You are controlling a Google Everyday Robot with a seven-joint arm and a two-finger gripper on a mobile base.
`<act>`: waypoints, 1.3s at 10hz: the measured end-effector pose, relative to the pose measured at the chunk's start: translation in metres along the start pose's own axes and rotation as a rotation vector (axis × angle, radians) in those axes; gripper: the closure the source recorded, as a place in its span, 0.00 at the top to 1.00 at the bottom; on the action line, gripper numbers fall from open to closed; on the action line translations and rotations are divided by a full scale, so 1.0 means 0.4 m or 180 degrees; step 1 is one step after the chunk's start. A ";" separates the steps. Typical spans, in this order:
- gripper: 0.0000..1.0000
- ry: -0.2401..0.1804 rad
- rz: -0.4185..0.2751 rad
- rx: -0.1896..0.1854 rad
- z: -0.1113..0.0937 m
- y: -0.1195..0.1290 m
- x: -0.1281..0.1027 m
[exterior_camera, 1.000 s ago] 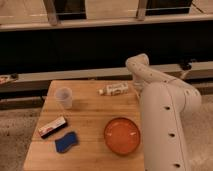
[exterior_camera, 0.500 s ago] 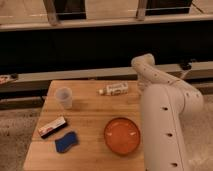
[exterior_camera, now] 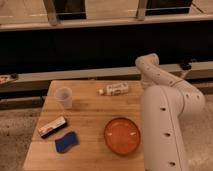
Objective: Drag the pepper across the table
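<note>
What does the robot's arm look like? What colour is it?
The arm is creamy white, fat and rounded like big tubes, with small dark dots down its side and round joints. No cables or writing show. Its hand is hidden somewhere behind the arm, near the table's far edge.

1 camera looked down steeply from above the near side of the table (exterior_camera: 90,115), facing forward across its wooden top toward a dark wall (exterior_camera: 100,47) beyond. It stood close enough that the robot's white arm (exterior_camera: 165,120) filled the right foreground, while most of the tabletop lay in frame. The gripper was out of sight behind the arm, at the table's far right edge.
</note>
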State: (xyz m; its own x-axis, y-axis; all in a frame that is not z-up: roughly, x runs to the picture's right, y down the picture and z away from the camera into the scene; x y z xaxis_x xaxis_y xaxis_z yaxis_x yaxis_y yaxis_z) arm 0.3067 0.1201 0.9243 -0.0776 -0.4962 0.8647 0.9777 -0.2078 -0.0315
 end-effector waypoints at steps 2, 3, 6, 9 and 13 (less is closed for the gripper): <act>0.03 -0.0011 0.0031 0.0011 0.002 0.009 0.002; 0.03 -0.0022 0.0057 0.0011 0.004 0.018 0.002; 0.03 -0.0079 0.0136 -0.0006 0.014 0.036 0.002; 0.03 -0.0140 0.0222 -0.0013 0.022 0.051 0.003; 0.03 -0.0168 0.0313 0.0023 0.026 0.073 0.001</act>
State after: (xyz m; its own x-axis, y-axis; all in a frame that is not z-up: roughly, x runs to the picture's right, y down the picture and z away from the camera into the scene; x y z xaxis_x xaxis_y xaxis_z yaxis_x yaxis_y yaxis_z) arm 0.3374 0.1225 0.9287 0.0290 -0.4687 0.8829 0.9814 -0.1542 -0.1141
